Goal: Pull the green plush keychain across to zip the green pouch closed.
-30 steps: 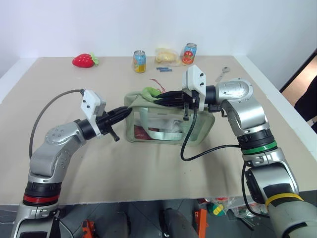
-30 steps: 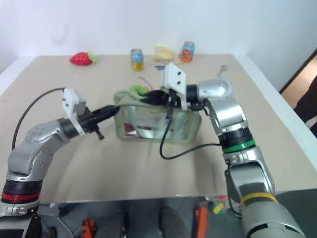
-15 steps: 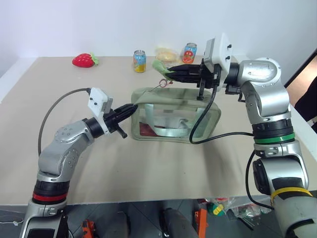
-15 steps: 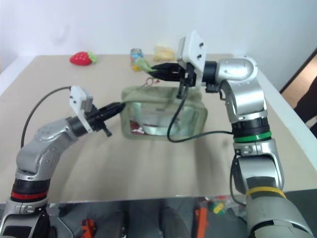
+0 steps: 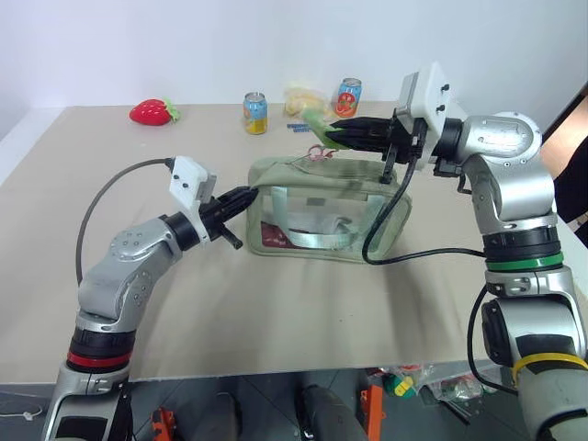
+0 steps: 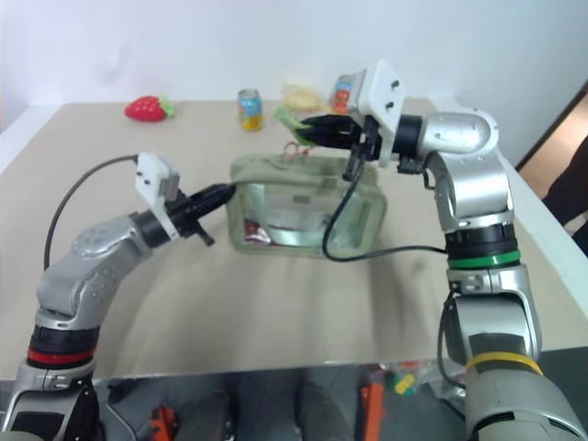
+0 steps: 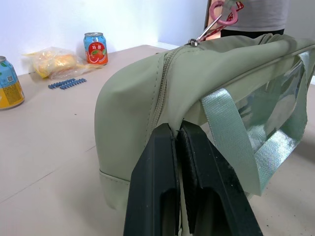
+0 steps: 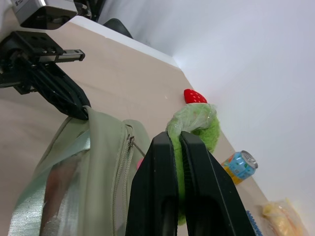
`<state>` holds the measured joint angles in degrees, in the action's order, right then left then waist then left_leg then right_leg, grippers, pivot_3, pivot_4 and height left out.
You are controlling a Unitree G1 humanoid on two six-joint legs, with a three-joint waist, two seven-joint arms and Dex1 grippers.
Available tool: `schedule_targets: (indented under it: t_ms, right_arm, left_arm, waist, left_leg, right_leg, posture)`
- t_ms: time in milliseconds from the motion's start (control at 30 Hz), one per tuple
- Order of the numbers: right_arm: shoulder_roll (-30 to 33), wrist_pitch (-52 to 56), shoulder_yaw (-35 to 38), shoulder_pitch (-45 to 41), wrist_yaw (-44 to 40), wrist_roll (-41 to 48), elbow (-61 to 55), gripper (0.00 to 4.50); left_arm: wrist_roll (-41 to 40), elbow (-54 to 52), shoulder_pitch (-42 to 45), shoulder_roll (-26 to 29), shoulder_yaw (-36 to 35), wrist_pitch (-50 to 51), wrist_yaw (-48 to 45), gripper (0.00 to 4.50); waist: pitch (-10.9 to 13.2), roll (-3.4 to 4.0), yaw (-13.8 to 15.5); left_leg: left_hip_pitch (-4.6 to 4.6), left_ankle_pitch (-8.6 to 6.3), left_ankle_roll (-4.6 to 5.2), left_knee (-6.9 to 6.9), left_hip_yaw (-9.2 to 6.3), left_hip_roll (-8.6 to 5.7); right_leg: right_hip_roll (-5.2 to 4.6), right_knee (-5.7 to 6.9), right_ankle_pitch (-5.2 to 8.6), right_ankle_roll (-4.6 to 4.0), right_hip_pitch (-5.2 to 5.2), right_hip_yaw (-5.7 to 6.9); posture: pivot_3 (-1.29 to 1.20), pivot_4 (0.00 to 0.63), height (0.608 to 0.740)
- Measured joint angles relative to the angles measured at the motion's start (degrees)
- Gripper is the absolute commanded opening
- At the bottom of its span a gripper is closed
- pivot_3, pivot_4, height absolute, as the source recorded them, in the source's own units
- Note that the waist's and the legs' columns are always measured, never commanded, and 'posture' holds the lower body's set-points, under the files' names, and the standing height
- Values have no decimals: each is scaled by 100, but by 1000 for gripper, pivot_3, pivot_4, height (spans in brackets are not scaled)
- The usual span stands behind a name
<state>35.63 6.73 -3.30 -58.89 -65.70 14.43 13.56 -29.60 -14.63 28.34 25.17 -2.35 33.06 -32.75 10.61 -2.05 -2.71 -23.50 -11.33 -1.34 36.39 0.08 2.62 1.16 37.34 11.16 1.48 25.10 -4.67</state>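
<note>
The green pouch [image 5: 285, 172] stands in the middle of the table, its clear panel and pale strap facing me. My left gripper [image 5: 249, 194] is shut on the fabric at the pouch's left end, seen close up in the left wrist view [image 7: 174, 132]. Above the pouch's top, my right gripper [image 5: 325, 138] is shut on the green plush keychain [image 5: 316, 120]. The plush bulges out of the fingertips in the right wrist view [image 8: 197, 123]. A pink ring [image 5: 318, 153] hangs from the plush and joins it to the zipper. The zipper seam [image 7: 162, 83] lies closed along the left end.
Along the table's far edge are a red strawberry toy [image 5: 151, 112], a yellow-blue can [image 5: 254, 112], a bag of yellow snacks [image 5: 302, 98], an orange can [image 5: 347, 96] and a small blue item [image 5: 298, 128]. A person stands past the table's right edge [image 5: 574, 175].
My right gripper has risen and moved right with the green plush keychain, from the pouch's left end to above its middle. The left gripper has kept its hold on the pouch's end.
</note>
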Motion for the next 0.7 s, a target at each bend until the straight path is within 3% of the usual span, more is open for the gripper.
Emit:
schedule_targets:
  t_ms: [700]
  right_arm:
    - [895,-390,444,573,476,-227,405,50]
  left_arm:
    - [432,55,157,-19,43,14,167,0]
  waist:
    - [0,0,-2]
  left_leg:
    - [3,0,0,0,3,-2]
  right_leg:
    - [0,0,0,0,0,-5]
  posture:
    - [0,150,740]
